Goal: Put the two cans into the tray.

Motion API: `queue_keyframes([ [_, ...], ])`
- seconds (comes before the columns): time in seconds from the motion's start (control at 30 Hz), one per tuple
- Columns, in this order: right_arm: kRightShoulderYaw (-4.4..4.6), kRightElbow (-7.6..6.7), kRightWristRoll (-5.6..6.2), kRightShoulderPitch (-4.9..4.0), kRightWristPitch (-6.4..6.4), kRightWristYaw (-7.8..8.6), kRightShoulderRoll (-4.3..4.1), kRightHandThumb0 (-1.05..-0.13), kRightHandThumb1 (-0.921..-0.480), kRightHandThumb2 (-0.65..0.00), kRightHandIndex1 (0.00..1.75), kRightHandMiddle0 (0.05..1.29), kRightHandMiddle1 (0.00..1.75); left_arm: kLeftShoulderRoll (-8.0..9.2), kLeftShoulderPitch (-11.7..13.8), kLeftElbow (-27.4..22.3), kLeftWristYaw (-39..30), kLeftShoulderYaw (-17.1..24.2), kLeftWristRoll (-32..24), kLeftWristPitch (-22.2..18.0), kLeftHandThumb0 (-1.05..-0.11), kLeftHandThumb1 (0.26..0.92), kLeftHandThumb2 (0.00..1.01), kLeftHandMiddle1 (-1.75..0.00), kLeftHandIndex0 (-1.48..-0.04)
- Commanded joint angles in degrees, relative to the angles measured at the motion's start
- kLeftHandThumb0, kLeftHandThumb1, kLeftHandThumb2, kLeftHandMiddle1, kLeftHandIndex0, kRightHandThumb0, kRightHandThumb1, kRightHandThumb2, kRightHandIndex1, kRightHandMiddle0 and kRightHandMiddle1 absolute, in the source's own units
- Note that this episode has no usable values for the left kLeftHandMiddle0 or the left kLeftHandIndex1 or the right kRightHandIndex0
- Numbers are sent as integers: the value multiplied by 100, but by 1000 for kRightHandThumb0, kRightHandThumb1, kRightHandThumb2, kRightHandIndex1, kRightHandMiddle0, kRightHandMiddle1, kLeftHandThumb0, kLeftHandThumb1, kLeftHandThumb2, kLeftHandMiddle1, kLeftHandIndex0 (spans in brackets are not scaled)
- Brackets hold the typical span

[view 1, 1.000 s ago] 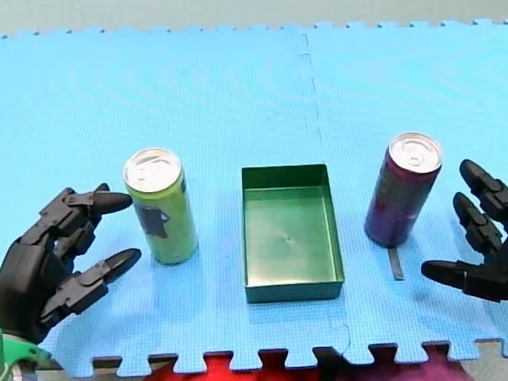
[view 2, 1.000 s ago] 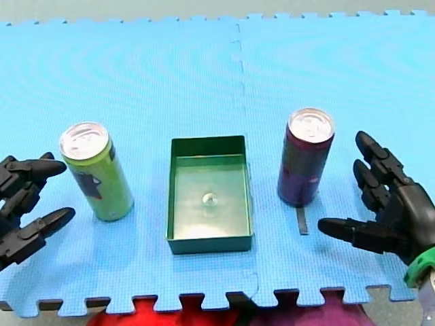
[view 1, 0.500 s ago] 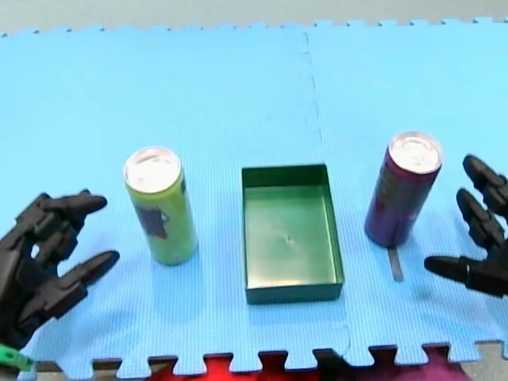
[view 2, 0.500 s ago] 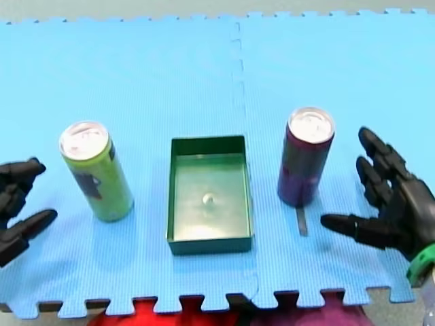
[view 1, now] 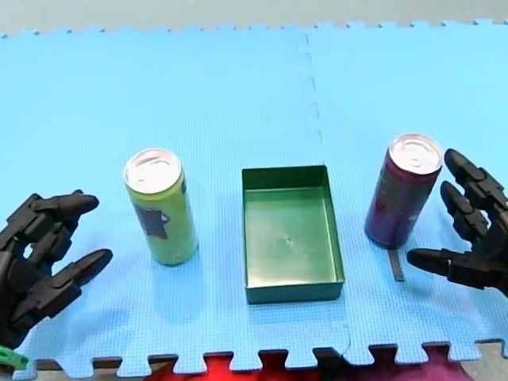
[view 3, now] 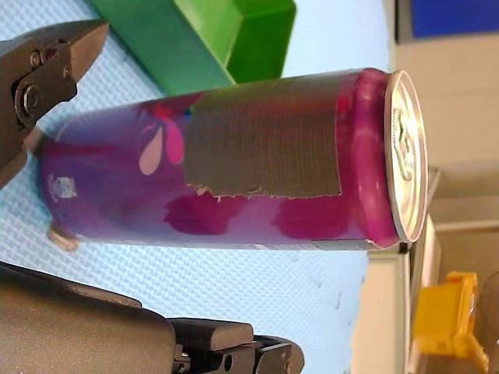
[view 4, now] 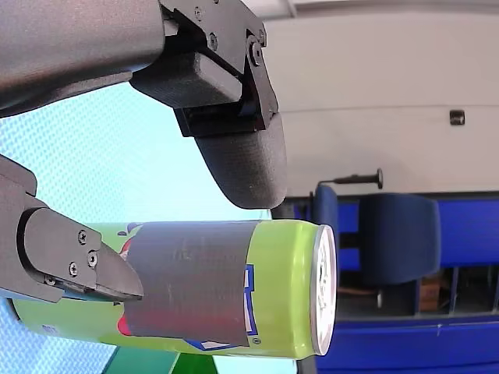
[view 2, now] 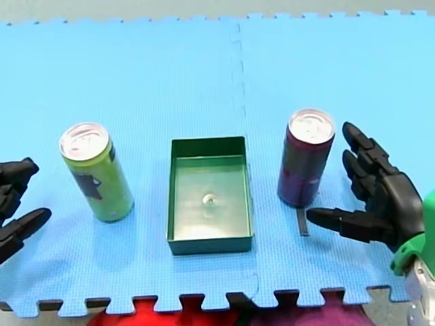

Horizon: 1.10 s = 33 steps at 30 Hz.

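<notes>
A green can (view 1: 161, 206) with a strip of grey tape stands upright on the mat, left of the green tray (view 1: 294, 291). A purple can (view 1: 403, 190), also taped, stands upright to the tray's right. The tray holds neither can. My left hand (view 1: 95, 230) is at the front left, a short gap away from the green can. My right hand (view 1: 438, 213) is just right of the purple can, thumb low near its base, not gripping it. The first wrist view shows the purple can (view 3: 234, 156) between dark fingers (view 3: 47, 62). The second wrist view shows the green can (view 4: 203, 288) beyond dark fingers (view 4: 234, 156).
Everything sits on a blue foam puzzle mat (view 1: 238, 95) with a jigsaw front edge (view 1: 262, 359) just before my hands. A small grey tape strip (view 1: 394, 263) lies on the mat by the purple can's base. Open mat stretches behind the cans and tray.
My left hand has drawn back to the left, away from the green can. My right hand has edged in closer to the purple can. Cans and tray have not moved.
</notes>
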Motion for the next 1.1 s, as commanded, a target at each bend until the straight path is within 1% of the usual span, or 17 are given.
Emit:
queue_keyframes([
  [0.0,17,105,-49,-95,-86,-72,-1,-699,-591,0,0,128,2,20,-19,13,-18,34,-36,16,-1048,795,0,-3,-461],
  [0.13,54,171,-123,-154,-154,-183,38,-702,-593,-1,0,132,3,16,-23,22,-43,49,-43,15,-1048,793,0,-2,-464],
  [0.23,74,185,-155,-178,-161,-246,76,-702,-594,-1,1,134,3,24,-31,32,-65,62,-49,21,-1048,792,0,-1,-466],
  [0.33,78,215,-154,-215,-146,-266,100,-698,-595,-1,2,136,3,30,-37,46,-78,73,-45,17,-1048,793,1,0,-468],
  [0.4,68,235,-131,-243,-127,-250,115,-696,-596,-1,3,137,3,35,-42,56,-88,81,-44,13,-1048,794,1,0,-469],
  [0.47,41,270,-81,-279,-97,-202,133,-694,-597,-2,4,138,3,37,-47,65,-102,91,-46,10,-1048,796,2,0,-469],
  [0.53,5,323,-23,-327,-57,-140,147,-693,-599,-2,5,139,2,39,-49,68,-110,99,-47,4,-1048,798,3,0,-470],
  [0.6,-19,394,5,-387,-37,-92,146,-690,-599,-2,6,140,2,39,-43,56,-109,104,-39,-10,-1048,800,4,-1,-471],
  [0.7,-34,483,5,-459,-58,-46,139,-681,-599,-1,6,141,2,40,-24,31,-97,103,-15,-41,-1048,805,5,-1,-473],
  [0.77,-44,520,10,-492,-79,-18,151,-673,-598,0,5,142,2,43,-12,10,-93,99,-1,-55,-1048,807,6,-1,-473],
  [0.9,-57,527,24,-527,-79,6,203,-651,-597,0,4,148,3,44,-7,-8,-79,92,20,-63,-1048,812,7,0,-474],
  [1.07,-63,527,28,-575,-63,12,234,-626,-596,0,4,155,5,41,-6,-5,-77,90,17,-71,-1048,816,7,-1,-475],
])
